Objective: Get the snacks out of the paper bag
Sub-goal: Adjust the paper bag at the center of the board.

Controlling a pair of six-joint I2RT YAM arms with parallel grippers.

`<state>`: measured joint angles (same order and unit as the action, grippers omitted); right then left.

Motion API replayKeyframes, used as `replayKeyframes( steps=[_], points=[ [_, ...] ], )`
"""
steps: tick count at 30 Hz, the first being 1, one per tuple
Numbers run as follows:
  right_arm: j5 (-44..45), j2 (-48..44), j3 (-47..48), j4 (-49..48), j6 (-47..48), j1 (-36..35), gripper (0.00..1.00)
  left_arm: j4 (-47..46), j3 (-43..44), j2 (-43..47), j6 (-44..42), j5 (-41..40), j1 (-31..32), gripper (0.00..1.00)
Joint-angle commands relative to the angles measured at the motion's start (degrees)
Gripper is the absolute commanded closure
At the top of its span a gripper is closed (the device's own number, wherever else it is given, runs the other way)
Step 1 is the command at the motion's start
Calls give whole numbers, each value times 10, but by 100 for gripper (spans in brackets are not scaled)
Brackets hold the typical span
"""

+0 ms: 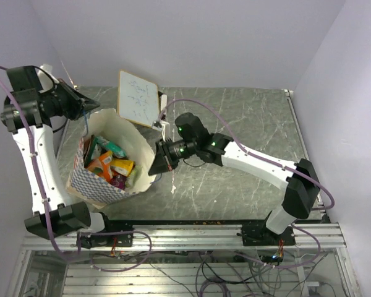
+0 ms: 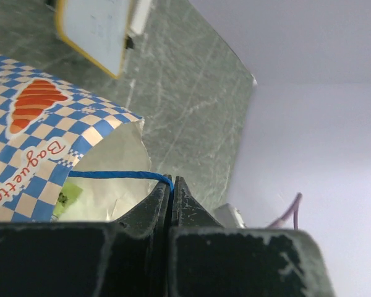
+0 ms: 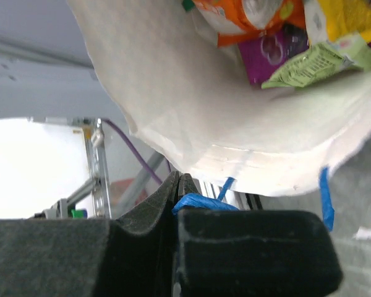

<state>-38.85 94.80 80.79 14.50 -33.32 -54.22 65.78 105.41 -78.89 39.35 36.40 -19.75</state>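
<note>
The paper bag (image 1: 96, 185) stands open at the left of the table, its blue-and-white checkered outside (image 2: 37, 130) facing the left wrist view. Several snacks (image 1: 111, 164) lie inside: green, orange, yellow and magenta packets. My left gripper (image 1: 93, 104) sits at the bag's far rim, shut on the thin blue cord handle (image 2: 111, 174). My right gripper (image 1: 153, 168) is at the bag's right rim, shut on the other blue handle (image 3: 204, 201). In the right wrist view the purple packet (image 3: 272, 55) and the orange packet (image 3: 235, 18) show inside the cream wall (image 3: 191, 111).
A white board with scribbles (image 1: 138, 98) leans just behind the bag, and its edge (image 2: 93, 28) shows in the left wrist view. Grey marble tabletop (image 1: 235, 117) stretches right of the bag. The metal rail (image 1: 185, 238) runs along the near edge.
</note>
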Motion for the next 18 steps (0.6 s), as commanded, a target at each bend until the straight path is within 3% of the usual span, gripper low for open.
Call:
replayKeyframes(
  steps=[1, 5, 11, 14, 18],
  points=[
    [-26, -59, -56, -22, 28, 0, 100, -168, -54, 64, 45, 57, 90, 93],
    [-17, -69, -65, 19, 54, 1, 100, -181, -93, 84, 55, 9, 175, 93],
    [28, -70, -62, 61, 67, 1, 96, -205, -127, 109, 68, 6, 200, 93],
    [75, -73, -46, 113, 97, 3, 86, -155, -115, 105, 37, -15, 200, 93],
    [169, -89, -13, 228, 159, 9, 62, -147, -119, 109, 36, -11, 200, 93]
  ],
)
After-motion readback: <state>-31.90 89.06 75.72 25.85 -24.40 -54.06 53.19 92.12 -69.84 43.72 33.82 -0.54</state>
